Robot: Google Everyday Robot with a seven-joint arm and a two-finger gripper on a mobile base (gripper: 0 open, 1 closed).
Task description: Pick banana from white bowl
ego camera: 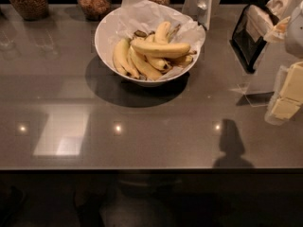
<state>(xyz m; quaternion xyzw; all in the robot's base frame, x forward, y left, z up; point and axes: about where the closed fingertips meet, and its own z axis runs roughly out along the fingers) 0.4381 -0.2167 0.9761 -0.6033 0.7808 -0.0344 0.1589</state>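
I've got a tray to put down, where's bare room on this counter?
The wide front strip of the counter before the white bowl is bare, as is the left side below the jars. Right edge is crowded: black stand, yellow gripper fingers. The gripper hangs at the far right edge of the view.

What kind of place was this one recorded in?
Likely an office snack counter or kitchenette: a white bowl of bananas, glass jars of dry snacks along the back, a dark countertop. The gripper hangs well to the right of the bowl.
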